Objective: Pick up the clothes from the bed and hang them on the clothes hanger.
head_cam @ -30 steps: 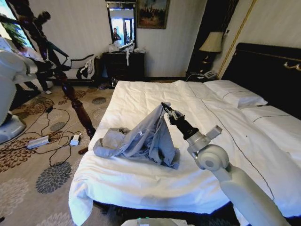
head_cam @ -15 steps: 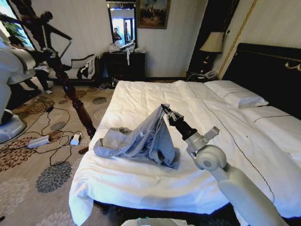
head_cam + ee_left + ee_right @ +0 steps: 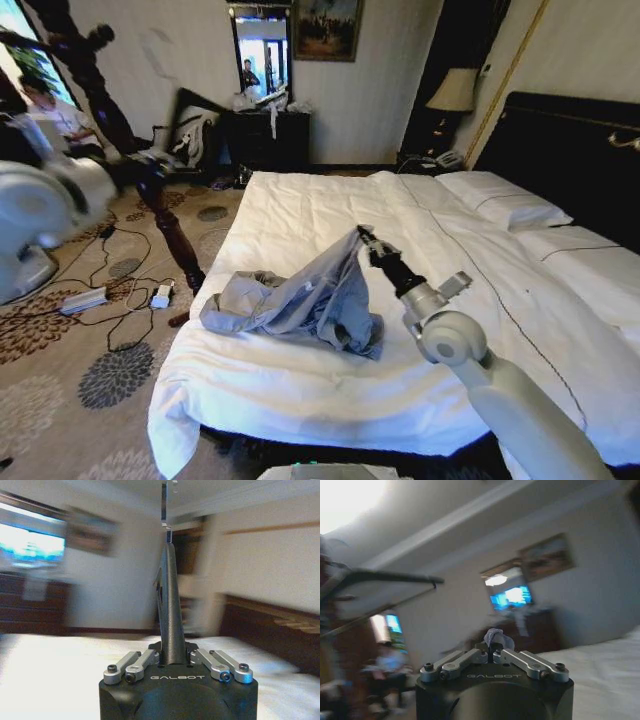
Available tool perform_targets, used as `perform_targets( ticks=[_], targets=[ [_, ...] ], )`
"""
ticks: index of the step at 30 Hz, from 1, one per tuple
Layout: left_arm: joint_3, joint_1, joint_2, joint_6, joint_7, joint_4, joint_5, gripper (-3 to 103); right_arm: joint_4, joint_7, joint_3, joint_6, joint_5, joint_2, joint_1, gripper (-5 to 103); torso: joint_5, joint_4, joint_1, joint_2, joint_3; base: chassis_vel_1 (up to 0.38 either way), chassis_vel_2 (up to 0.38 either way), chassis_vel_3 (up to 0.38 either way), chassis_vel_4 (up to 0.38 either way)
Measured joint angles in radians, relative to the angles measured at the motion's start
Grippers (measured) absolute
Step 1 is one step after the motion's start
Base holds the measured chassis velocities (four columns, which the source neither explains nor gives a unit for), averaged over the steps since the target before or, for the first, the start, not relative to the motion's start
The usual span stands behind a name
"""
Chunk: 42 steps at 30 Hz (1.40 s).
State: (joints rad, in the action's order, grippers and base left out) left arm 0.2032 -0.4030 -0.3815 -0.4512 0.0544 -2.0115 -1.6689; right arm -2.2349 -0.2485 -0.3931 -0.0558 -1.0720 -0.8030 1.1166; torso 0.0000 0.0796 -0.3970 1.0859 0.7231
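**roomba_dad:** Looking at the bed (image 3: 330, 400) first, white duvet, takes up most of the head view. The clothes (image 3: 300, 300), one grey shirt, lie crumpled near its foot end, about 8 o'clock from the pillows. One corner is pulled up into a peak.

**hingefan:** Yep, the right pincer (image 3: 362, 236) is pinched tight on that peak, sitting at roughly 1 o'clock from the heap. The right wrist view has a scrap of grey cloth between the fingertips, so it's got a real hold.

**roomba_dad:** And the left pincer (image 3: 167, 535)?

**hingefan:** Clamped narrow on the clothes hanger (image 3: 169, 605), a black plastic piece standing straight up with the silver hook on top. That arm is way off at 9 o'clock over the carpet.

**roomba_dad:** So I'd call this the pick-up step, hanging not started. Next needs hanger and collar brought together.
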Motion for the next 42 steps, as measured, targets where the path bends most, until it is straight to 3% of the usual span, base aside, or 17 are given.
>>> perform_targets(
  ticks=[3,6,8,10,16,18,20,22,28,42],
  targets=[
    [0.035,-0.106,-0.001,0.013,-0.048,-0.09,-0.038,20,-0.007,-0.058,-0.03,-0.028,-0.003,0.011,0.023,0,0.0008,-0.0002,0.0,0.0,0.0,-0.014,-0.001,-0.006,-0.018],
    [0.069,-0.169,0.002,0.009,-0.065,-0.136,-0.058,20,-0.009,-0.095,-0.039,-0.042,-0.003,0.015,0.03,0,0.0002,-0.0021,0.0,0.0,0.0,0.0,0.0,0.0,0.0],
    [0.095,-0.239,0.005,-0.01,-0.078,-0.191,-0.074,20,-0.008,-0.163,-0.047,-0.069,-0.003,0.018,0.034,0,0.0002,-0.0027,0.0,0.0,0.0,0.0,0.0,0.0,0.0],
    [0.098,-0.29,-0.001,-0.031,-0.087,-0.223,-0.051,20,0.003,-0.234,-0.049,-0.091,-0.003,0.018,0.032,0,-0.0001,-0.0019,0.0,0.0,0.0,0.0,0.0,0.0,0.0],
    [0.092,-0.342,-0.024,-0.053,-0.095,-0.245,-0.013,20,0.048,-0.347,-0.06,-0.112,-0.004,0.014,0.023,0,0.0001,-0.0016,0.0,0.0,0.0,0.0,0.0,0.0,0.0],
    [0.074,-0.364,-0.022,-0.062,-0.12,-0.26,0.008,20,0.079,-0.413,-0.067,-0.12,-0.004,0.011,0.01,0,0.0,-0.0016,0.0,0.0,0.0,0.0,0.0,0.0,0.0],
    [0.069,-0.37,-0.021,-0.063,-0.132,-0.264,0.016,20,0.085,-0.427,-0.067,-0.12,-0.004,0.009,0.005,0,0.0001,-0.0016,0.0,0.0,0.0,0.0,0.0,0.0,0.0],
    [0.049,-0.392,-0.017,-0.068,-0.184,-0.28,0.052,20,0.105,-0.459,-0.065,-0.119,-0.013,0.001,-0.022,0,0.0001,-0.0018,0.0,0.0,0.0,0.0,0.0,0.0,0.0],
    [0.02,-0.404,-0.023,-0.093,-0.238,-0.295,0.089,20,0.118,-0.443,-0.058,-0.101,-0.025,-0.011,-0.057,0,0.0,-0.0018,0.0,0.0,0.0,0.0,0.0,0.0,0.0],
    [-0.003,-0.475,-0.059,-0.098,-0.273,-0.224,0.226,20,0.043,-0.143,-0.047,0.017,0.007,-0.001,-0.054,0,-0.0001,-0.0018,0.0,0.0,0.0,0.0,0.0,0.0,0.0]
  ],
)
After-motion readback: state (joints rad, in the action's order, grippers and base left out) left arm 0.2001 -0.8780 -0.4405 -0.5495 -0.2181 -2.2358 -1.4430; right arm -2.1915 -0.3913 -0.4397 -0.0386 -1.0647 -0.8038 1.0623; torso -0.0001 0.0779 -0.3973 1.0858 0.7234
